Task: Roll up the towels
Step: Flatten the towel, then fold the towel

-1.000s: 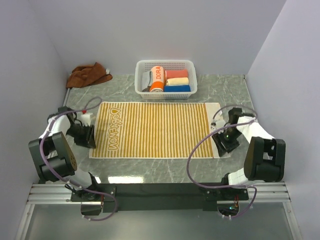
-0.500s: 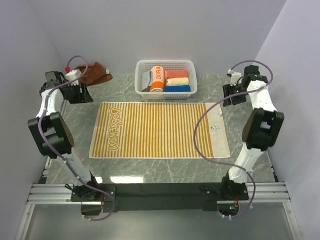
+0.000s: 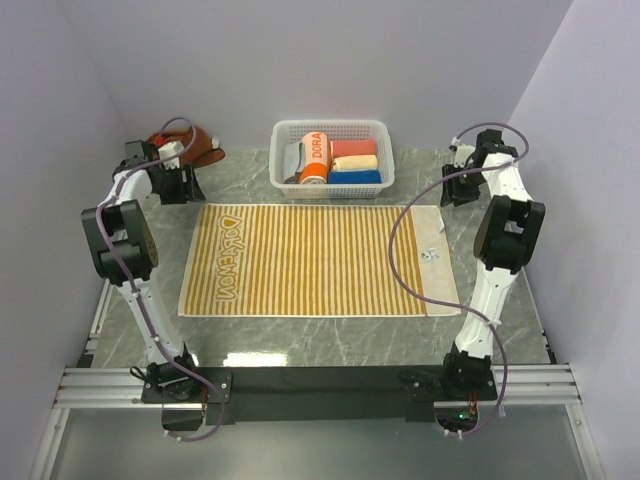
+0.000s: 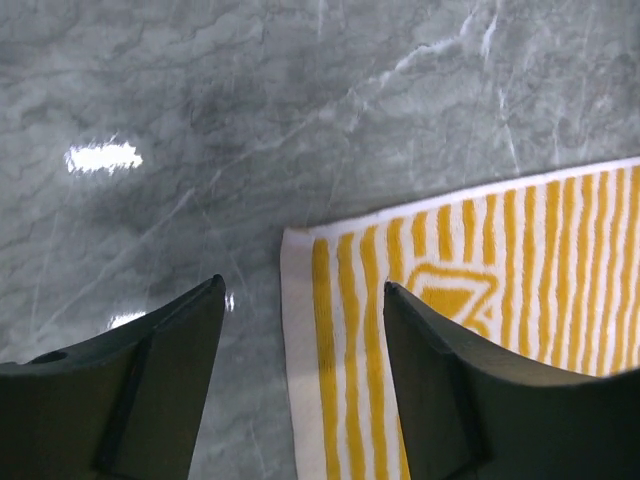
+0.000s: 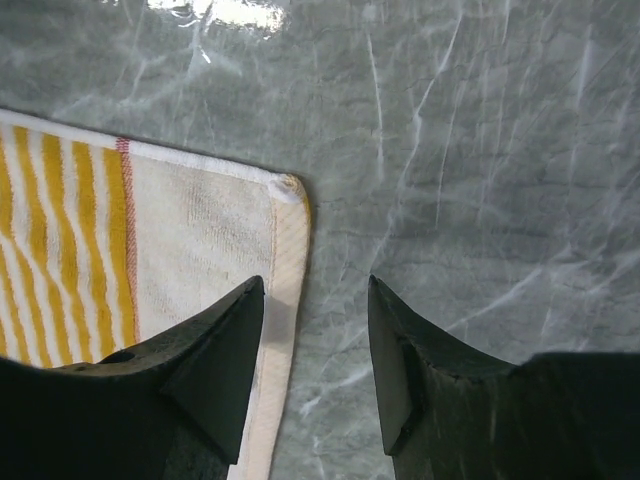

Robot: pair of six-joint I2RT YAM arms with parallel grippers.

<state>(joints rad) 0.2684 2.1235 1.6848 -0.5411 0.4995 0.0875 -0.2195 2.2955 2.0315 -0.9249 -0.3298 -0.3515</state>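
Observation:
The cream-yellow striped towel [image 3: 315, 260] lies flat and spread out in the middle of the table. The rust-brown towel [image 3: 200, 150] lies crumpled at the back left, partly hidden behind my left arm. My left gripper [image 3: 188, 192] is open just above the striped towel's far left corner; in the left wrist view its jaws [image 4: 305, 300] straddle that corner's edge [image 4: 300, 330]. My right gripper [image 3: 452, 196] is open at the far right corner; in the right wrist view its jaws [image 5: 315, 290] straddle the white hem [image 5: 285, 260]. Neither gripper holds anything.
A white basket [image 3: 385, 160] stands at the back centre, holding the orange "DORA" roll [image 3: 314, 158] and small red, yellow and blue rolls. Grey walls close in the back and both sides. Cables loop from both arms.
Both arms swung from the towel's sides out to the back of the table, then drew in a little to the striped towel's two far corners. The towels have not moved.

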